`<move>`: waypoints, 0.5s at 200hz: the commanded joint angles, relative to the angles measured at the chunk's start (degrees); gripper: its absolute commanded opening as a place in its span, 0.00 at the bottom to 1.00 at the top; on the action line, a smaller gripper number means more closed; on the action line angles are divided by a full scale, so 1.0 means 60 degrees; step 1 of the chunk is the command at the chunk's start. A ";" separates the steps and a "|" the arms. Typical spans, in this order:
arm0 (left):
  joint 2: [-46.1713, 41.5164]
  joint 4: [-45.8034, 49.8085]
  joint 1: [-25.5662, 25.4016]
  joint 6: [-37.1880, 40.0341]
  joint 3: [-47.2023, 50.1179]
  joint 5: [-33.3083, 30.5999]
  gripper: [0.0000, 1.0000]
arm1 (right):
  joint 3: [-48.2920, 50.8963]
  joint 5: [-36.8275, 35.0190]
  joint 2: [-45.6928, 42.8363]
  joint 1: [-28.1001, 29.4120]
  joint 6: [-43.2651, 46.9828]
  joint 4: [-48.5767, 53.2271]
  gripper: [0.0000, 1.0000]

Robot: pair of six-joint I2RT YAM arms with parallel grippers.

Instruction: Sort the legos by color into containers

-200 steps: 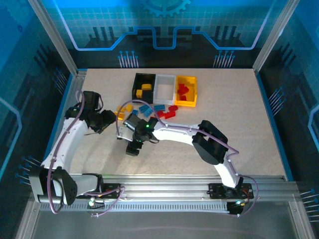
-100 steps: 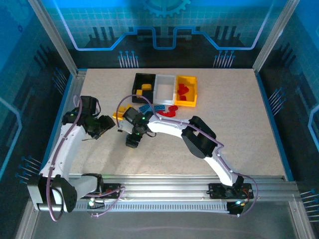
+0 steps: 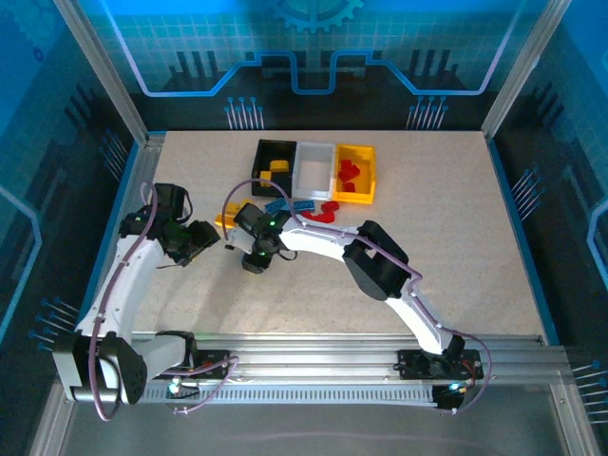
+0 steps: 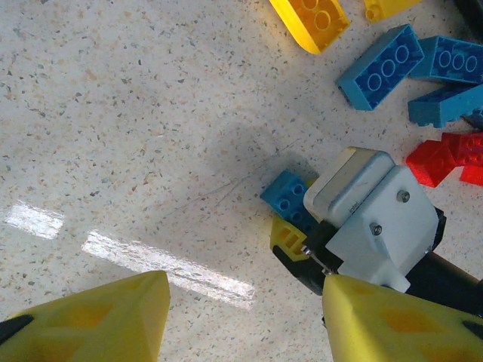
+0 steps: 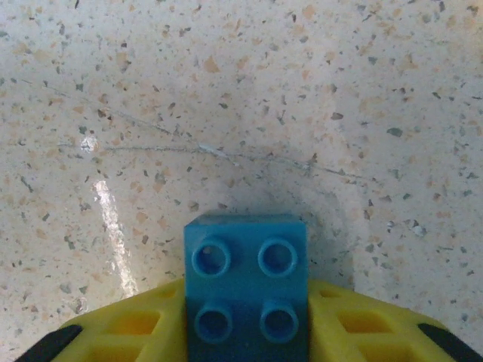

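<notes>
1. The right tool point(image 5: 245, 335) is being seen clamped on a blue brick point(image 5: 245, 283). The brick is being pinched between the yellow fingers point(image 5: 128, 328), with four studs showing toward the wrist camera.
2. The blue brick is being held low over the speckled bench point(image 5: 241, 90). Whether it is touching the surface cannot be told.
3. In the left wrist view, the right tool is being seen pointed down at the bench, with the blue brick at its tip and bare bench just beside it.
4. The left tool point(image 4: 241, 317) is being held with its fingers wide apart over bare bench, aimed toward the right tool.
5. In the overhead view, the two tools are being seen near each other at the left-centre of the bench, with the left tool to the left of the right one.
6. Loose bricks are being seen scattered just beyond the right tool, between it and the bins. Among them are a yellow brick point(image 4: 313, 19), long blue bricks point(image 4: 381, 66) and red bricks point(image 4: 441, 160).
7. Three bins are being seen set side by side toward the far edge of the bench: a black bin point(image 3: 257, 169) on the left, a white bin point(image 3: 313, 171) in the middle and a yellow bin point(image 3: 370, 176) on the right.
8. Yellow pieces point(image 3: 277, 169) are being held in the black bin, and red pieces point(image 3: 347, 174) in the yellow bin.
</notes>
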State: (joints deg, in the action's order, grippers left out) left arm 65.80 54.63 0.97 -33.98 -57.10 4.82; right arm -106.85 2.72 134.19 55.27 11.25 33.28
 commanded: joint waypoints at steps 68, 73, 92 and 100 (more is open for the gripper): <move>0.0361 -0.0492 0.0035 -0.0136 0.0070 0.0479 0.57 | 0.1978 0.2078 -0.2955 -0.1448 -0.2307 -0.1005 0.30; 0.0423 -0.0551 0.0034 -0.0139 0.0055 0.0537 0.57 | 0.2025 0.2157 -0.3136 -0.1650 -0.2521 -0.1057 0.29; 0.0735 -0.0715 -0.0023 -0.0178 -0.0042 0.0754 0.56 | 0.1986 0.2291 -0.3587 -0.2426 -0.3385 -0.1072 0.30; 0.0882 -0.0788 -0.0075 -0.0183 -0.0088 0.0805 0.57 | 0.1848 0.2237 -0.3644 -0.2769 -0.3763 -0.1012 0.30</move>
State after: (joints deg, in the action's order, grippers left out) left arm 68.73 51.75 0.95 -34.44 -57.10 6.81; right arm -94.83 13.45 116.49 43.86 -2.26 29.02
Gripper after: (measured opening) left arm 0.566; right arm 0.328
